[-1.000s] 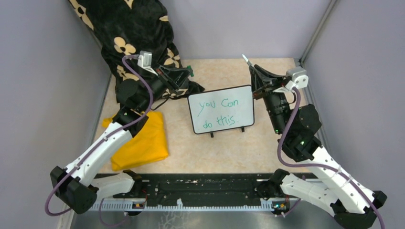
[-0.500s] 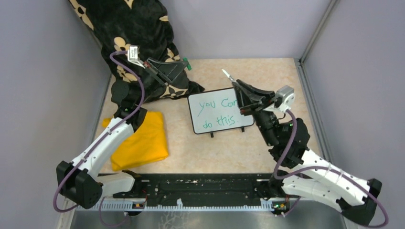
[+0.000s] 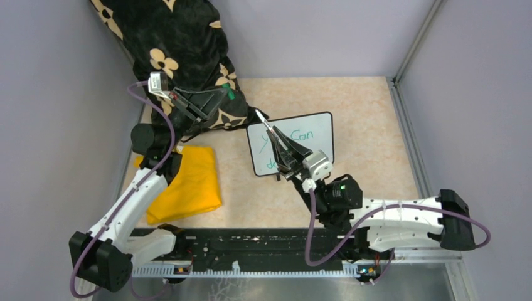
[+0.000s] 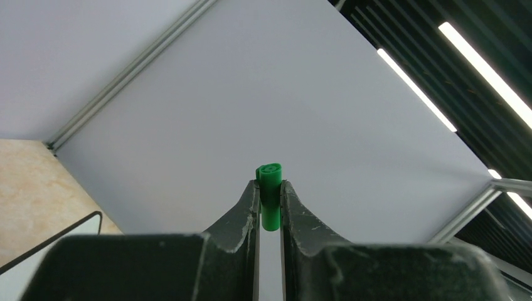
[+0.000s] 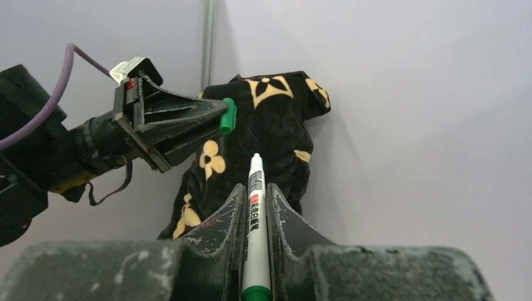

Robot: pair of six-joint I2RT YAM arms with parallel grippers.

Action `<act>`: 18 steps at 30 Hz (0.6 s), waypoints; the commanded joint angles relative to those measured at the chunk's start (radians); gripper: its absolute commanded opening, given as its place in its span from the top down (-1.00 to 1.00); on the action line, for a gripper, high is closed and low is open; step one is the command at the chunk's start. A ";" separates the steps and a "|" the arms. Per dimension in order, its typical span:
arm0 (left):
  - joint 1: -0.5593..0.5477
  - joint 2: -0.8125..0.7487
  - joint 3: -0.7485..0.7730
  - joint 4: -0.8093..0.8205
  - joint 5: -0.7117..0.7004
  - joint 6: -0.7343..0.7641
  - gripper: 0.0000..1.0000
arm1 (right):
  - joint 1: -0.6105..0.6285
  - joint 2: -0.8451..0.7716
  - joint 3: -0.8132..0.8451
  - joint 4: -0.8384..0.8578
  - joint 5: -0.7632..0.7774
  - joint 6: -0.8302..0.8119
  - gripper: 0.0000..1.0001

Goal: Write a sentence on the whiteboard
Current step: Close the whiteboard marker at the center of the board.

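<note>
At centre frame, the right gripper (image 3: 279, 139) reaches over the whiteboard (image 3: 317, 135).
That gripper pinches a white marker (image 5: 254, 207) over the board's left half, hiding part of the green sentence (image 3: 302, 133); contact is hard to judge. Farther, upper left, the left gripper (image 3: 223, 95) clamps a green cap (image 4: 270, 177) before black flowered cloth (image 3: 175, 37).

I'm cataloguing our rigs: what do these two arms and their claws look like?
The left arm and right arm have white links, black joints and a looping purple cable each. The left claw and right claw are black, with two tapered, scuffed fingers.
</note>
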 commanded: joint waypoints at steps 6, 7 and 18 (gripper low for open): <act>0.003 0.008 -0.080 0.182 0.081 -0.217 1.00 | 0.017 0.106 0.007 0.312 0.019 -0.101 1.00; 0.003 0.007 -0.083 0.181 0.081 -0.226 1.00 | 0.019 0.107 0.009 0.308 0.010 -0.097 1.00; 0.002 0.046 -0.037 0.182 0.098 -0.235 1.00 | 0.040 0.149 0.028 0.259 -0.003 -0.047 1.00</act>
